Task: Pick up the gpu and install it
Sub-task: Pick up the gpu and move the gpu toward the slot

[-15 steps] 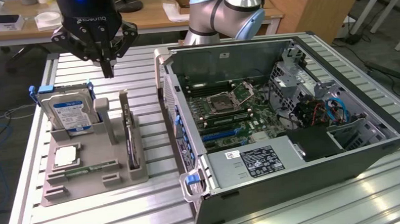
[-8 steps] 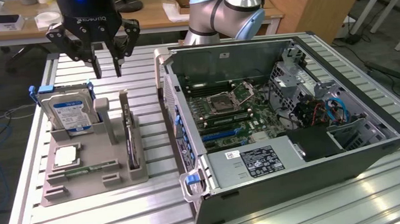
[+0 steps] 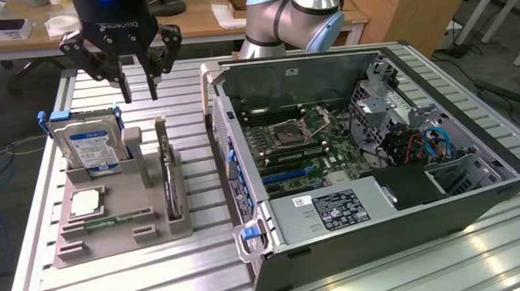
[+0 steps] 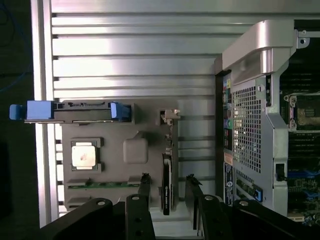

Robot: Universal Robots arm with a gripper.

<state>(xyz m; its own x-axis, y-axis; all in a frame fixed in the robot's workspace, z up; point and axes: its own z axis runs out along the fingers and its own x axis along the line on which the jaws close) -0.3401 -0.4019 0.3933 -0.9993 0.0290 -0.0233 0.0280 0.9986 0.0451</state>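
The gpu (image 3: pixel 167 182) stands on its edge in a slot along the side of the grey holder tray (image 3: pixel 158 232) nearest the computer, its dark board thin and upright. In the wrist view the gpu (image 4: pixel 167 192) shows edge-on, with its metal bracket (image 4: pixel 170 115) at the far end. My gripper (image 3: pixel 139 93) hangs high above the tray's back end, open, with nothing between its fingers. In the wrist view the gripper (image 4: pixel 167 180) has one black finger on each side of the card's line, well above it.
The tray also holds a silver hard drive (image 3: pixel 86 145) with blue rails, a processor (image 3: pixel 85 202) and a memory stick (image 3: pixel 114 222). The open computer case (image 3: pixel 473 195) lies at the exterior view's right, motherboard (image 3: pixel 295 144) exposed. All rests on a slatted metal table (image 3: pixel 195 273).
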